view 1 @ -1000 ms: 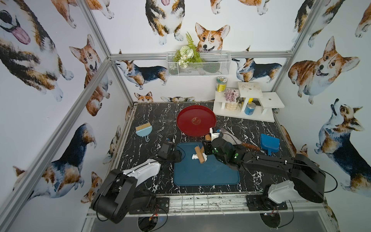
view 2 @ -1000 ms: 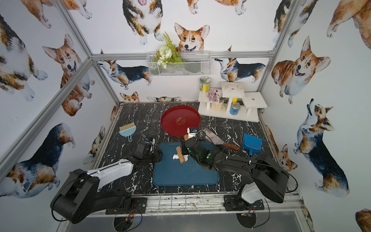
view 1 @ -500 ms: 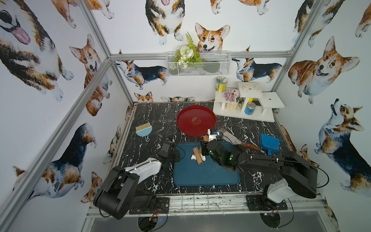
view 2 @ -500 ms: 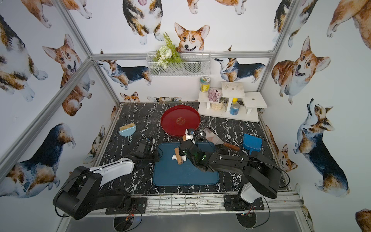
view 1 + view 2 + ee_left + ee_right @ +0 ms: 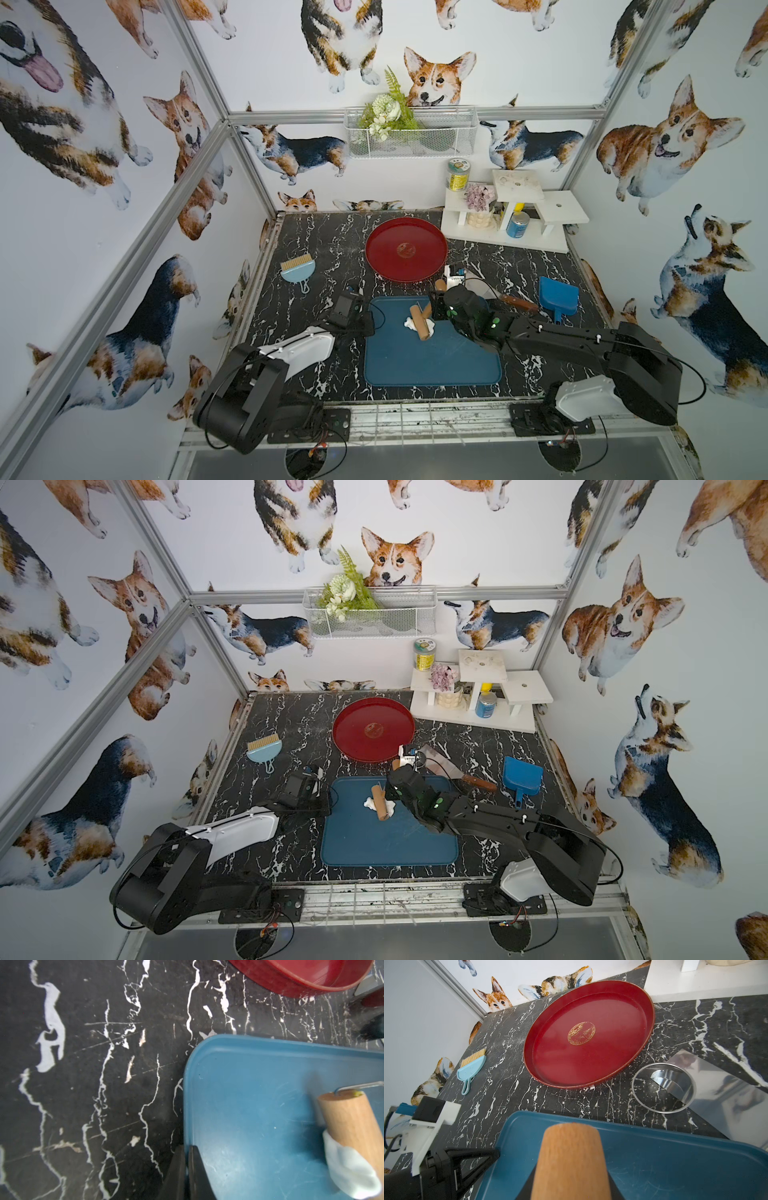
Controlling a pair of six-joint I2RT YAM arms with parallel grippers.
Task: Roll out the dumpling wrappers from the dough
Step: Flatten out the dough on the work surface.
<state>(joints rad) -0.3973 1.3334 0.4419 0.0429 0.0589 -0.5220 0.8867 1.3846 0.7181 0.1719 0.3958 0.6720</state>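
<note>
So the right gripper (image 5: 571,1180) gripped the wooden rolling pin (image 5: 419,322), roller resting on the dough (image 5: 349,1167); the left gripper (image 5: 187,1167) was pinched tight on the blue tray (image 5: 249,1084) rim.

the near half of the blue tray (image 5: 432,361) lies bare and open from above. its far half is crowded: the rolling pin (image 5: 419,323) on the dough (image 5: 408,323), the right gripper (image 5: 572,1186) on the handle, and the left gripper (image 5: 187,1169) clamped on the left rim (jaws together). only a narrow strip of table separates the tray from the red plate (image 5: 386,241).
</note>
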